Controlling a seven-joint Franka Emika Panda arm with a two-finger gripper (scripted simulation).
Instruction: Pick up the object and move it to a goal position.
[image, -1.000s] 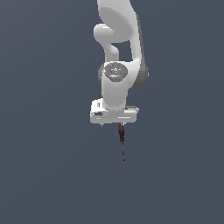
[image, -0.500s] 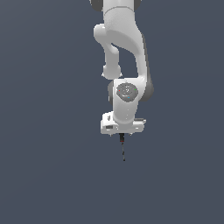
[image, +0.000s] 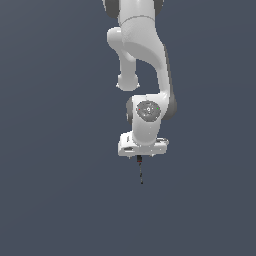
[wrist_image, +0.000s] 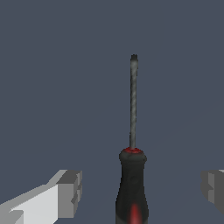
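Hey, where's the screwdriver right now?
In the exterior view the screwdriver shows just below the white gripper, near the middle of the frame, shaft pointing downward against the plain grey background.

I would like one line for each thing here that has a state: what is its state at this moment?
hand: open, with one finger on each side of the handle and a clear gap on both sides.
screwdriver: not gripped, its handle between the fingers and its shaft pointing straight away from the hand. Whether it rests on a surface cannot be told.
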